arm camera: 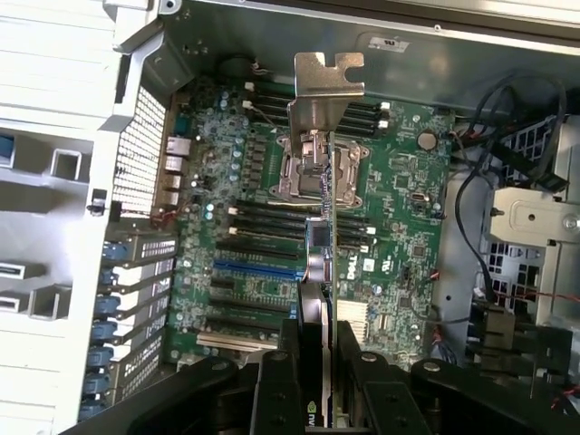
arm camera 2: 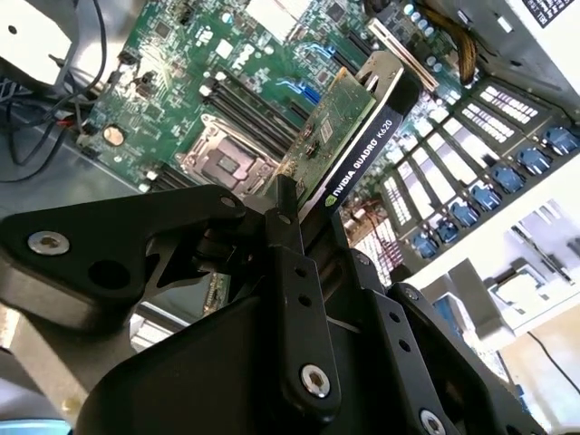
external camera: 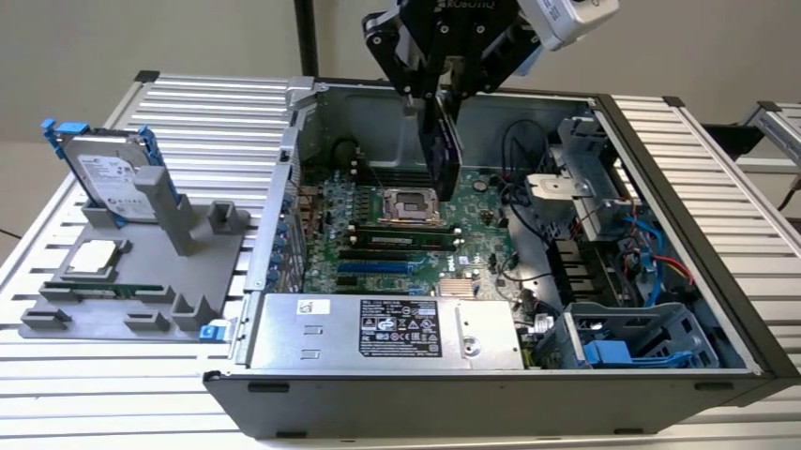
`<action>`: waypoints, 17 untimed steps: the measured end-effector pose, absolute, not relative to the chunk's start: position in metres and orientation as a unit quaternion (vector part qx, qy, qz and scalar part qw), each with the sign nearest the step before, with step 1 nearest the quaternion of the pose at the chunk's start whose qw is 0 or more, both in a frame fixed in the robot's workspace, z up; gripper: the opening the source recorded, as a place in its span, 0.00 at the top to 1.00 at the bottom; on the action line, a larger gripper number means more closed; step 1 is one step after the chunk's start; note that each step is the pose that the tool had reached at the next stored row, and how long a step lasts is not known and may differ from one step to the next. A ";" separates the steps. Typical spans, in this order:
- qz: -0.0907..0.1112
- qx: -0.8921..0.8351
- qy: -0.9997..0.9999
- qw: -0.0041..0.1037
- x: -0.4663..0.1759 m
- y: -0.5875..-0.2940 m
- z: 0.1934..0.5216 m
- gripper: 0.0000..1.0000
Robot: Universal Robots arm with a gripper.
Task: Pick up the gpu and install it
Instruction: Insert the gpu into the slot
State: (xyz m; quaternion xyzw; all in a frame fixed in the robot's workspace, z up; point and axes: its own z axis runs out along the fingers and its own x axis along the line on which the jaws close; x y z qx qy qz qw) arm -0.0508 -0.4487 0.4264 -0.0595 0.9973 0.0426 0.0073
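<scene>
Above mobo (external camera: 486,199) in open case (external camera: 501,405), gpu (external camera: 441,141) edge-on, clamped by end effector (external camera: 432,98)

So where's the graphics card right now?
In the exterior view the graphics card hangs edge-on in the arm's jaws, above the green main board near the middle of the open computer case.

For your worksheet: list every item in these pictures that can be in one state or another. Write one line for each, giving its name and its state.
gripper: shut on the gpu.
gpu: held over the motherboard, not seated in any slot.
computer case: lying on its side, open.
blue slot: empty.
hard drive: standing upright in the grey holder, outside the case.
</scene>
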 end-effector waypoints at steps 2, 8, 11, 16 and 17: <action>0.043 -0.067 0.997 0.007 -0.051 -0.449 0.426 1.00; 0.043 -0.089 0.995 0.006 -0.051 -0.449 0.426 1.00; 0.043 -0.100 0.994 0.006 -0.051 -0.449 0.426 1.00; 0.043 -0.119 0.992 0.005 -0.051 -0.449 0.426 1.00; 0.043 -0.124 0.991 0.005 -0.051 -0.449 0.426 1.00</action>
